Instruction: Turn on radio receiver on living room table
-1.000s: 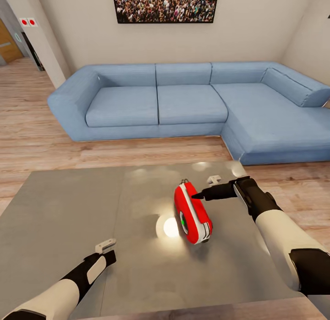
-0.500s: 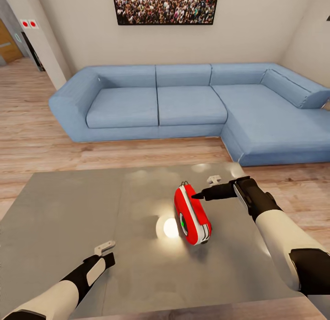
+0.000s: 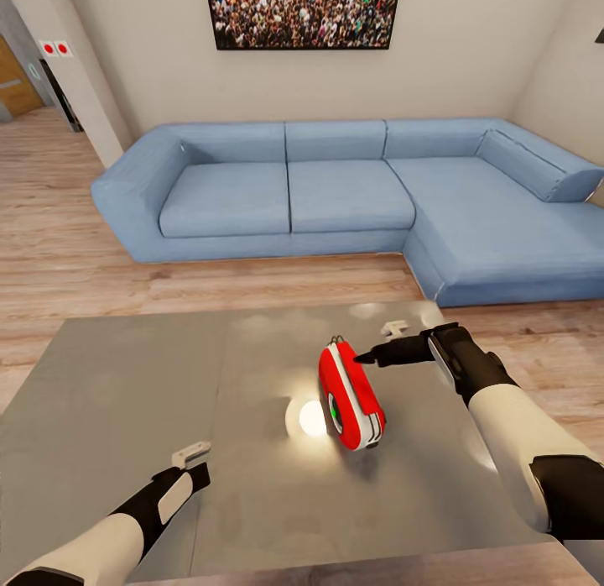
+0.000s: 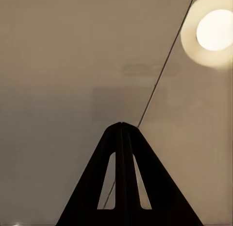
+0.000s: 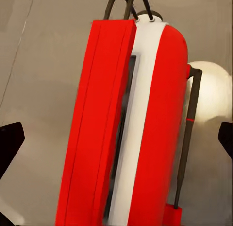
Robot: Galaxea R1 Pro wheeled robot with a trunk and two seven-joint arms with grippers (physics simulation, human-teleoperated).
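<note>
The red radio receiver (image 3: 351,397) with white trim lies on its side on the glossy grey table (image 3: 126,384), right of the middle. Its round dial (image 3: 335,410) faces left and its wire loop (image 3: 337,338) points toward the sofa. My right gripper (image 3: 361,359) is at the radio's far upper edge. In the right wrist view it is open (image 5: 116,138), with the radio (image 5: 145,114) filling the space between the wide-spread fingertips (image 5: 9,141). My left gripper (image 3: 201,470) hovers low over the table's near left part, shut on nothing (image 4: 120,125).
A blue L-shaped sofa (image 3: 335,191) stands beyond the table, under a framed crowd photo (image 3: 302,11). Pale wood floor (image 3: 50,233) runs between sofa and table. A bright lamp reflection (image 3: 312,418) glows on the tabletop beside the radio.
The whole head view has shifted slightly, so the camera moved. Both grippers have shifted slightly relative to the radio and the table.
</note>
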